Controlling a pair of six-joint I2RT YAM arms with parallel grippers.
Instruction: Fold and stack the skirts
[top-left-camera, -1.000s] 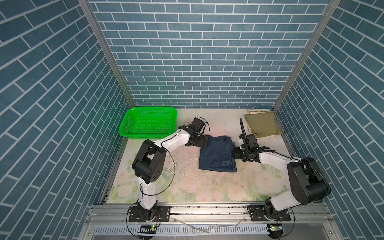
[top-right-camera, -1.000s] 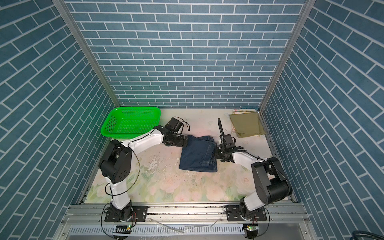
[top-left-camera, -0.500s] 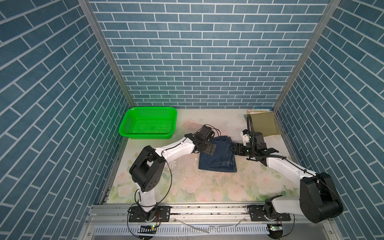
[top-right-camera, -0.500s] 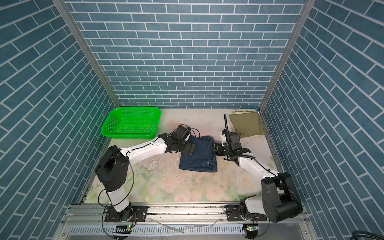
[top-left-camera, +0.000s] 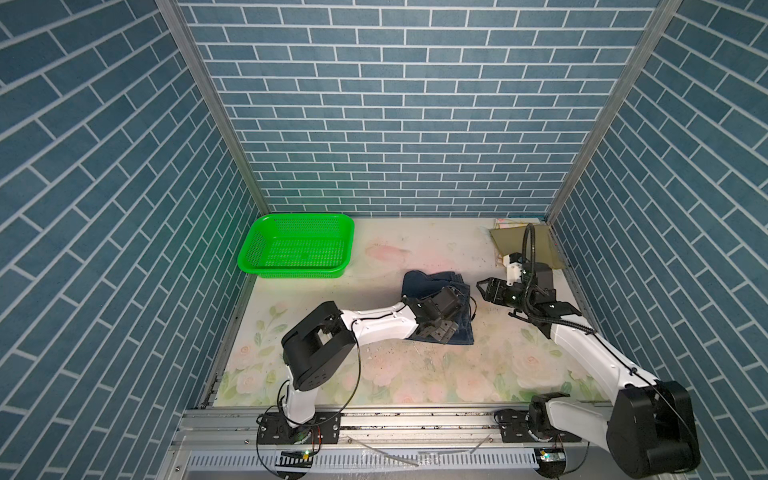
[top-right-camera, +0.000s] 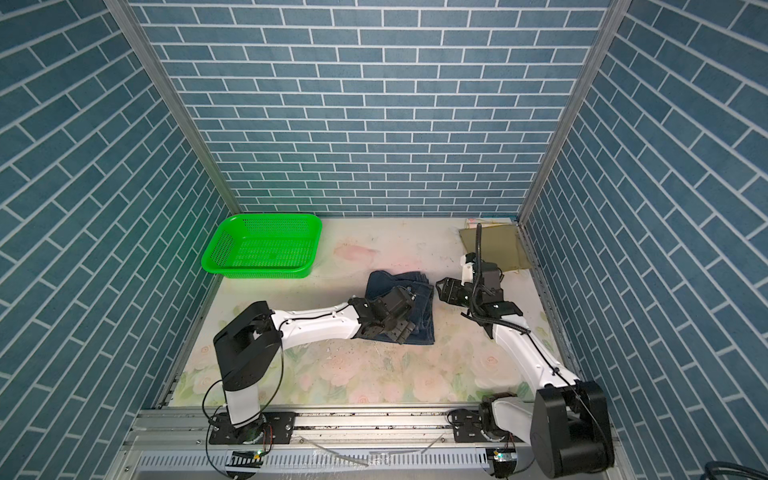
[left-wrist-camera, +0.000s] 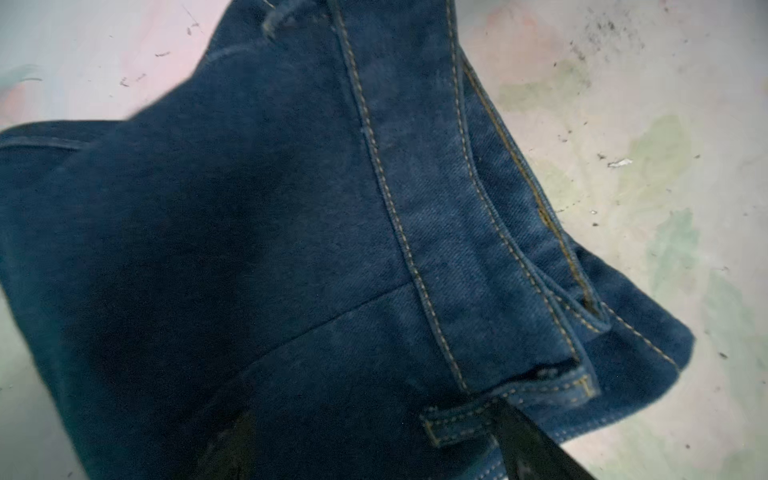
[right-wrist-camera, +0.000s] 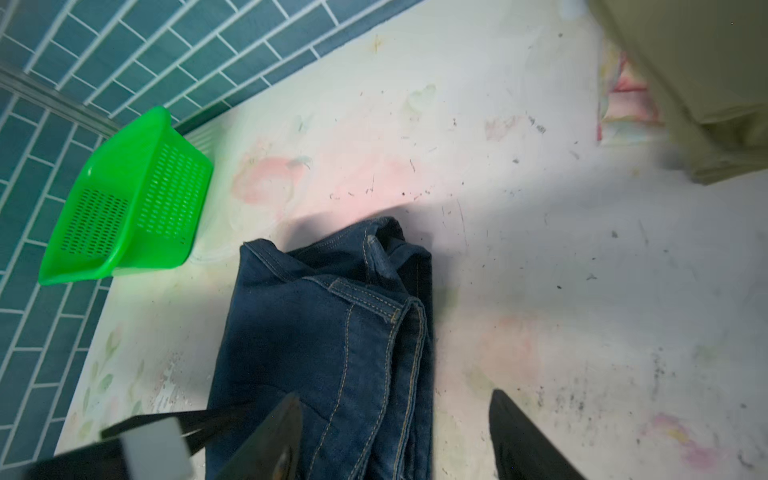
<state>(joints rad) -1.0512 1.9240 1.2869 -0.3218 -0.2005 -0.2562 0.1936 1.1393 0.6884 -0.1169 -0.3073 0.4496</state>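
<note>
The dark blue denim skirt (top-left-camera: 419, 284) (top-right-camera: 384, 284) lies folded mid-table. My left gripper (top-left-camera: 442, 334) (top-right-camera: 401, 332) hangs open low over its front part; in the left wrist view the denim skirt (left-wrist-camera: 291, 208) fills the picture, with one fingertip (left-wrist-camera: 528, 449) at its belt loop. My right gripper (top-left-camera: 482, 286) (right-wrist-camera: 395, 436) is open at the denim skirt's (right-wrist-camera: 311, 332) right edge, raised clear of it. The olive-khaki skirt (top-left-camera: 509, 241) (right-wrist-camera: 685, 62) lies folded at the back right on the floral skirt (top-left-camera: 505, 221) (right-wrist-camera: 623, 108), of which only an edge shows.
A green perforated basket (top-left-camera: 297, 247) (top-right-camera: 264, 245) (right-wrist-camera: 124, 208) stands at the back left, with nothing in it. The table (top-left-camera: 415, 374) has a pale floral cover and blue brick walls on three sides. The right arm's cable loop (top-left-camera: 530, 249) rises in front of the olive-khaki skirt.
My left gripper has swung from the denim skirt's back left corner across it to its front part. My right gripper has opened wider and shifted slightly back. The denim has not moved.
</note>
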